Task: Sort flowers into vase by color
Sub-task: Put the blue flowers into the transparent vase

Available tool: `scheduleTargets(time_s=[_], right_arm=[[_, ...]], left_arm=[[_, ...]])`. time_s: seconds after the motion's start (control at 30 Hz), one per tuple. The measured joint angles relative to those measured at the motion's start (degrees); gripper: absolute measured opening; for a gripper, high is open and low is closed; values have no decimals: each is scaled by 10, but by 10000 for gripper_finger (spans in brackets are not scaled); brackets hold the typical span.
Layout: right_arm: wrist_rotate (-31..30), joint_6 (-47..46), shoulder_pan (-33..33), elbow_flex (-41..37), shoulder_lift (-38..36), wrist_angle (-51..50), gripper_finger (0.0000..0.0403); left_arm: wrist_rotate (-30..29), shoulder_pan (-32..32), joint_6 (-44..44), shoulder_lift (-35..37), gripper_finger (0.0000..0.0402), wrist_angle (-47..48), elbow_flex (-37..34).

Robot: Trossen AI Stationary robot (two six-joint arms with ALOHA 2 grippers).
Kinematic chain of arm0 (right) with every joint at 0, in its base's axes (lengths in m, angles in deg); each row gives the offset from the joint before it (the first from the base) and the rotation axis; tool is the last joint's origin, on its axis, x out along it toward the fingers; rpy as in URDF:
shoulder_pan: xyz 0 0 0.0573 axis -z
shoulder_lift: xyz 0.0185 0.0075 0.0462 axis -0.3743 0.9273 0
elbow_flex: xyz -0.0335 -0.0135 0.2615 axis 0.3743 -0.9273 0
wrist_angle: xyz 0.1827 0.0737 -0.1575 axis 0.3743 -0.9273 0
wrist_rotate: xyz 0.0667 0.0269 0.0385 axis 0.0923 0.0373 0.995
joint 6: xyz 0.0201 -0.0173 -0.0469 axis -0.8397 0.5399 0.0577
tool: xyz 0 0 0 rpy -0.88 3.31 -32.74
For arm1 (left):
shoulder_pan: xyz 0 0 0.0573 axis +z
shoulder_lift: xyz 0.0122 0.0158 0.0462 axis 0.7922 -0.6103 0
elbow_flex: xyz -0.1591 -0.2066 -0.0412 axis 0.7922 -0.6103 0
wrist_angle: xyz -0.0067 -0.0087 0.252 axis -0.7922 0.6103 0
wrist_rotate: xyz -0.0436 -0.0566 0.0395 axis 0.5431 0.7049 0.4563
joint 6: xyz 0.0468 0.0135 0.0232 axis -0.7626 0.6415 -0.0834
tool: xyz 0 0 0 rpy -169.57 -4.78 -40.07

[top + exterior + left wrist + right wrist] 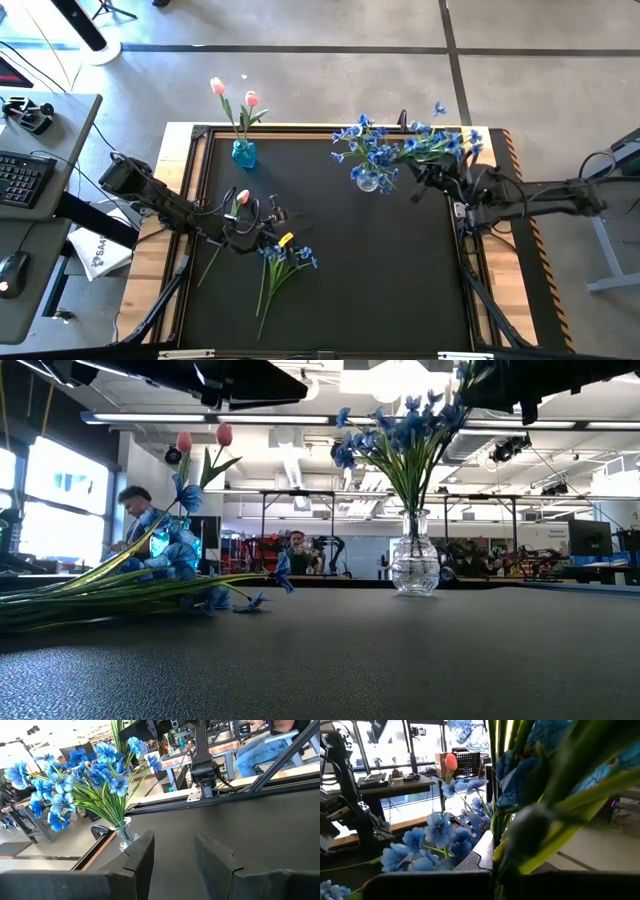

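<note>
A clear glass vase (369, 182) (413, 565) holds blue blossoms. A small blue vase (244, 153) at the far edge holds two pink tulips (250, 99). One pink tulip (240, 198) and a blue bunch (285, 256) lie flat on the black mat. My left gripper (272, 214) (173, 857) is open just above them, with nothing between its fingers. My right gripper (428, 180) is right of the clear vase, shut on another blue bunch (442, 141) (530, 785). My right gripper pinches the blue bunch by its green stems (506, 845) between the two fingers. The bunch is lifted clear of the table, and its blossoms (455, 140) spread toward the far edge beside the clear vase. How far down the stems the hold lies is hidden by the leaves.
The mat's wooden frame (178, 160) runs around the work area. A desk with a keyboard (22, 178) stands off the left side. People (140, 525) sit in the room beyond the far edge. The mat's middle and near right part (400, 280) are bare.
</note>
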Motion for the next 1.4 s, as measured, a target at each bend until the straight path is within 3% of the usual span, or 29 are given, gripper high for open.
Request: scheduleTargets(time_s=[0.37,0.77,1.07,1.23,1.4], right_arm=[[67,-58,53,112,77,-174,0],[67,-38,56,216,197,-245,0],[72,-42,76,227,250,-264,16],[93,-44,88,227,258,-265,41],[126,-44,97,227,253,-266,107]], left_arm=[[0,6,14,0,127,1,0],[0,5,22,0,127,9,0],[0,5,23,0,127,9,0],[14,4,23,0,127,14,0],[18,4,41,0,127,35,0]])
